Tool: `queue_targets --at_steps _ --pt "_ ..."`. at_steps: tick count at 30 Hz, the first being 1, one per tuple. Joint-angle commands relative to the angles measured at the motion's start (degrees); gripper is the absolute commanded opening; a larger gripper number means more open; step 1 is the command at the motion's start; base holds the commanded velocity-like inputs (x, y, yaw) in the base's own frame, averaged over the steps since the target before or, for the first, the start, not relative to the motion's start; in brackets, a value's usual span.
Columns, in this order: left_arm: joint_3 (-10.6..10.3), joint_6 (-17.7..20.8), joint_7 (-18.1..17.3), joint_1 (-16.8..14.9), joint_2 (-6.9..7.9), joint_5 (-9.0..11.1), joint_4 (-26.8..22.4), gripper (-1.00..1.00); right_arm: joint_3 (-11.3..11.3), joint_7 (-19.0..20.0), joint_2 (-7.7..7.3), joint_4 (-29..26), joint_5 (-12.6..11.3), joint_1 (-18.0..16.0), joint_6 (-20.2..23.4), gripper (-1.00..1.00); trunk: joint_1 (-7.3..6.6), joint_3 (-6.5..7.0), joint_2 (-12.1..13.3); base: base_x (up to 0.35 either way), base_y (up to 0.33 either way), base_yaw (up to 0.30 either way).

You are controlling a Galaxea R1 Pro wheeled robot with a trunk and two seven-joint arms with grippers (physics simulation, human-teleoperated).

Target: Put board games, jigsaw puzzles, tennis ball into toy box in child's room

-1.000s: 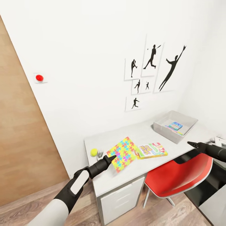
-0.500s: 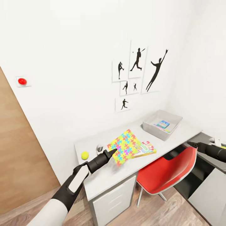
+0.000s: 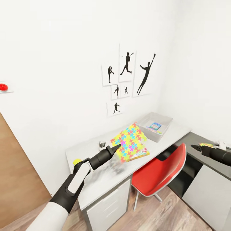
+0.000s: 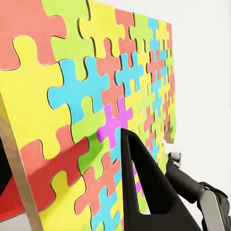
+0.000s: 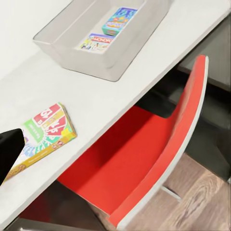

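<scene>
Left gripper clamped on a jigsaw puzzle, held tilted above worktop mid-span. SKIP-BO box flat near front edge. Toy box at the right end holds two game boxes. Tennis ball near left end. Right gripper: can't tell its state.

A multicoloured jigsaw puzzle stands tilted, lifted off the counter, pinched at its near edge by the left tool. Just beyond and below it lies the SKIP-BO board game, flat. Farther off sits the grey toy box, holding two small game boxes. The tennis ball rests behind the left tool, beside its arm.
</scene>
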Motion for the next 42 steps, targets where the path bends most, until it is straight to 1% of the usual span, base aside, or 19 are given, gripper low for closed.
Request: queue_targets --at_steps 1,4,5,6,7,10,11,14,17,18,23,27,28,29,33,34,37,38,42 --pt "0.02 0.67 1.40 -0.02 -0.01 0.59 -1.46 -1.00 -0.08 0.60 -0.02 -0.05 0.60 -0.09 0.16 1.00 0.04 -0.06 -0.13 0.000 0.000 -0.218" --pt "0.04 1.00 7.18 0.37 0.02 1.27 -5.44 -1.00 -0.17 0.59 -0.18 0.00 0.63 -0.10 0.22 1.00 0.04 0.14 -0.13 0.000 0.000 -0.219" --pt "0.04 1.00 7.18 0.37 0.02 1.27 -5.44 -1.00 -0.17 0.59 -0.18 0.00 0.63 -0.10 0.22 1.00 0.04 0.21 -0.13 0.000 0.000 -0.220" --pt "0.07 1.07 9.47 0.57 0.05 1.94 -6.71 -1.00 -0.19 0.60 -0.24 -0.01 0.58 -0.10 0.23 1.00 0.04 0.28 -0.13 0.000 0.000 -0.220" --pt "0.08 1.20 14.20 0.91 0.12 3.93 -9.31 -1.00 -0.24 0.60 -0.42 -0.02 0.52 -0.09 0.25 1.00 0.04 0.35 -0.13 0.000 0.000 -0.221" --pt "0.08 1.33 20.67 1.25 0.28 7.56 -12.76 -1.00 -0.33 0.61 -0.70 -0.02 0.42 -0.09 0.27 1.00 0.04 0.55 -0.13 0.000 0.000 -0.222" --pt "0.08 1.33 20.67 1.25 0.28 7.56 -12.76 -1.00 -0.33 0.61 -0.70 -0.02 0.42 -0.09 0.27 1.00 0.04 0.62 -0.13 0.000 0.000 -0.222" --pt "-0.01 1.43 25.23 1.40 0.53 10.02 -15.51 -1.00 -0.40 0.61 -0.96 -0.27 0.37 -0.09 0.28 1.00 0.04 0.82 -0.13 0.000 0.000 -0.222" --pt "0.01 1.96 29.38 1.42 0.77 11.84 -19.06 -1.00 -0.44 0.61 -1.13 -0.65 0.34 -0.09 0.28 1.00 0.04 1.02 -0.13 0.000 0.000 -0.222" --pt "0.04 2.19 29.93 1.42 0.79 12.00 -19.51 -1.00 -0.39 0.61 -1.11 -0.69 0.32 -0.09 0.28 1.00 0.04 1.09 -0.13 0.000 0.000 -0.223" --pt "0.66 2.67 31.05 1.52 1.01 12.38 -20.49 -1.00 -0.18 0.62 -0.82 -0.78 0.42 -0.09 0.28 1.00 0.04 1.43 -0.13 0.000 0.000 -0.223" --pt "3.91 2.93 31.14 2.47 1.81 13.07 -21.12 -1.00 -0.07 0.62 -0.71 -0.81 0.52 -0.09 0.29 1.00 0.04 1.70 -0.13 0.000 0.000 -0.224" --pt "3.91 2.93 31.14 2.47 1.81 13.07 -21.12 -1.00 -0.07 0.62 -0.71 -0.81 0.52 -0.09 0.29 1.00 0.04 1.76 -0.13 0.000 0.000 -0.224" --pt "4.92 2.98 30.93 3.03 1.99 13.38 -21.36 -1.00 -0.06 0.62 -0.70 -0.82 0.53 -0.09 0.29 1.00 0.04 1.83 -0.13 0.000 0.000 -0.225" --pt "8.64 3.09 28.12 5.33 2.69 14.44 -22.46 -1.00 -0.02 0.62 -0.67 -0.83 0.58 -0.09 0.29 1.00 0.04 2.10 -0.13 0.000 0.000 -0.225" --pt "8.64 3.09 28.12 5.33 2.69 14.44 -22.46 -1.00 -0.02 0.62 -0.67 -0.83 0.58 -0.09 0.29 1.00 0.04 2.16 -0.13 0.000 0.000 -0.225" --pt "10.36 3.27 24.77 6.30 3.33 14.77 -22.91 -1.00 -0.01 0.62 -0.68 -0.83 0.58 -0.09 0.29 1.00 0.04 2.36 -0.13 0.000 0.000 -0.225" --pt "10.36 3.27 24.77 6.30 3.33 14.77 -22.91 -1.00 -0.01 0.62 -0.68 -0.83 0.58 -0.09 0.29 1.00 0.04 2.43 -0.13 0.000 0.000 -0.226" --pt "11.41 3.69 21.54 6.91 4.51 14.71 -23.28 -1.00 0.00 0.62 -0.66 -0.84 0.58 -0.09 0.29 1.00 0.04 2.69 -0.13 0.000 0.000 -0.226"
